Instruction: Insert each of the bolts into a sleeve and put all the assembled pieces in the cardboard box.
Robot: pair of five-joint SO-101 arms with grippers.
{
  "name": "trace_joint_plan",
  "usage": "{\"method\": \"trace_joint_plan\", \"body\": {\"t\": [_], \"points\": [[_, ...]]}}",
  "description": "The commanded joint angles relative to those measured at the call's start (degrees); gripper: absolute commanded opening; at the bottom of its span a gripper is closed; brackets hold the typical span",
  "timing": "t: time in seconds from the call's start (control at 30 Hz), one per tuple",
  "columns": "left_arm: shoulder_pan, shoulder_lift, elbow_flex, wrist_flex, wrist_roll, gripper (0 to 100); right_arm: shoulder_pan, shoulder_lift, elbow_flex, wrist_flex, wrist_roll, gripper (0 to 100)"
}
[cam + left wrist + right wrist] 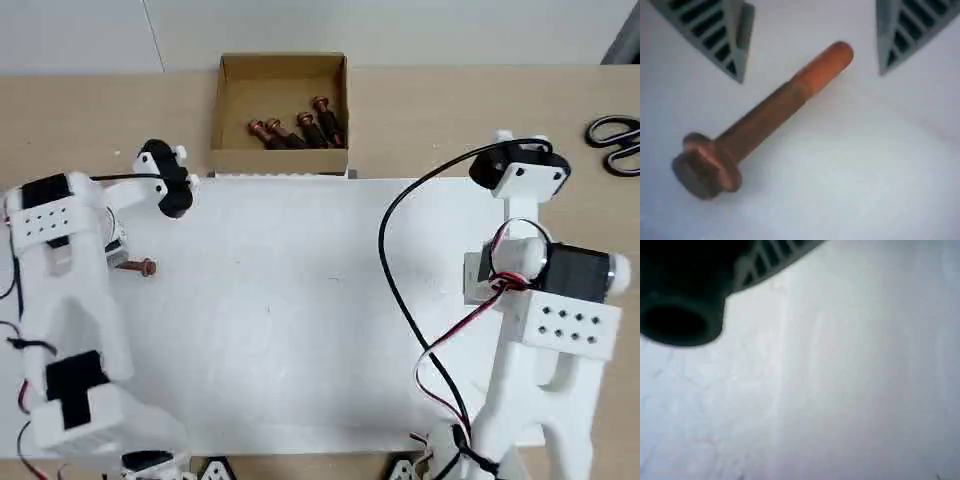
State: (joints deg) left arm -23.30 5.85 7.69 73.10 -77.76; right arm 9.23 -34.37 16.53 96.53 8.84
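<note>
Part of the last bolt (pixel 146 266) is covered by the left arm (pixel 60 250) in the high view, so just its head end is seen on the white board (pixel 300 320). The scissors (pixel 618 142) are cut off at the edge of the counter (pixel 100 110). In the right wrist view one side of the right hand (pixel 735 275) is cut off at the edge, and one ribbed finger (pixel 772 257) can be made out. The left hand (pixel 810 70) is spread wide, with a finger (pixel 715 35) on each side of the bolt (pixel 765 125). The bolt is lying flat on the board and is not touched. A black sleeve (pixel 680 315) is pinched by the right hand and held up off the board, with its open end showing. The right arm (pixel 550 320) is seen at the other side of the board. Four put-together pieces (pixel 297 128) are lying in the cardboard box (pixel 280 160) at the back of the counter, well apart from both arms.
</note>
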Motion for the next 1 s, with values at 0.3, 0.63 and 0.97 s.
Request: {"method": "trace_joint_plan", "body": {"t": [0.3, 0.63, 0.97], "points": [[-0.18, 5.89, -0.04, -2.02, -18.90, 16, -0.13, -1.54, -0.18, -1.10, 0.88, 0.3], [0.09, 10.99, -0.04, -2.55, -18.99, 16, -0.04, -1.54, -0.18, -1.10, 0.88, 0.3], [0.53, 15.12, -0.04, -5.45, -18.90, 8, -0.04, -1.63, -0.18, -1.10, 0.88, 0.3]]}}
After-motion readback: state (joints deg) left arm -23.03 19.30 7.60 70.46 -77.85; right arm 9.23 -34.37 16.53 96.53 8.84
